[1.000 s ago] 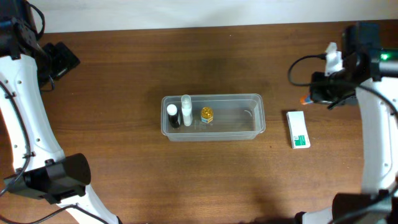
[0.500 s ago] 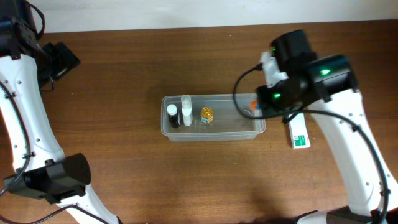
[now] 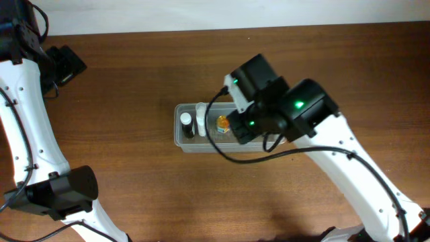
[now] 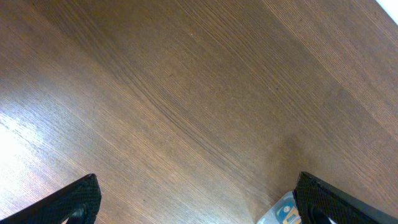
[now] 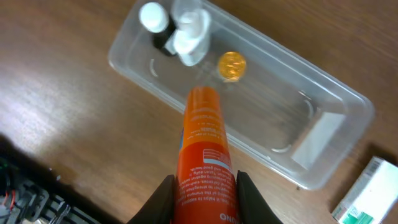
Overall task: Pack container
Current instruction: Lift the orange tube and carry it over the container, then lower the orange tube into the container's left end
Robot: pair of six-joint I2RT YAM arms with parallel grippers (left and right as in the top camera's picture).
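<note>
Resting centrally on the bench, the clear container was seen holding a white-capped black bottle, a white bottle and a gold-lidded jar at one end. Over it an orange tube, its print unreadable, was clamped by the right fingers; the left fingers were spread wide.

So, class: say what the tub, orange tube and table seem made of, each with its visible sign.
Tub: clear glossy plastic; table shows through. Orange tube: probably smooth plastic, printed, slight sheen. Table: wood or veneer, brown with visible grain.
</note>
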